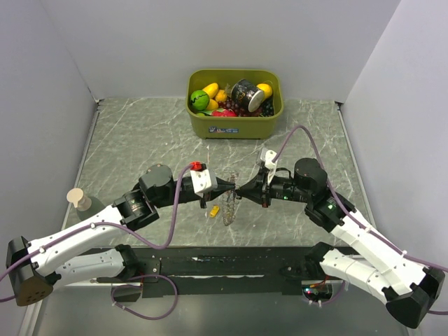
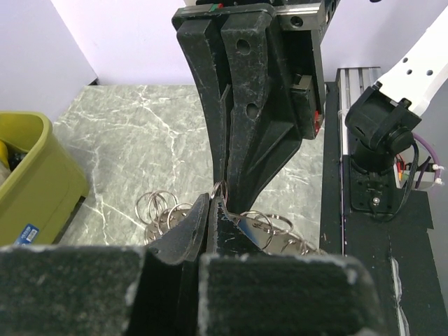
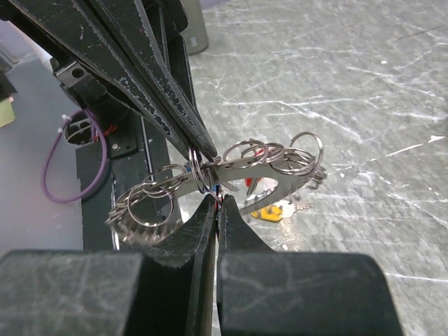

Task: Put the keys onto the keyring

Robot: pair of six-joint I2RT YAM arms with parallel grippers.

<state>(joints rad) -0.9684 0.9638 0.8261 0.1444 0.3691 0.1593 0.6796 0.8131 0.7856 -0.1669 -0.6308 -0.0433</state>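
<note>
So the left hand (image 1: 233, 187) and right hand (image 1: 242, 189) were both clenched on the keyring (image 3: 238, 166), meeting tip to tip above the worktop (image 1: 140, 140). Yellow key (image 3: 269, 212) sat just below the hands.

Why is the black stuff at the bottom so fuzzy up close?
Left wrist view: the left fingers sit too near the lens, so they blur; the table behind looks sharp. Right wrist view: the right fingers blur likewise, but the keyring glints. Top view: even light.

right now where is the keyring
Top view: the keyring hangs at the centre where the left pincer and right pincer meet, both pinching it, with a yellow key just to its left.
</note>
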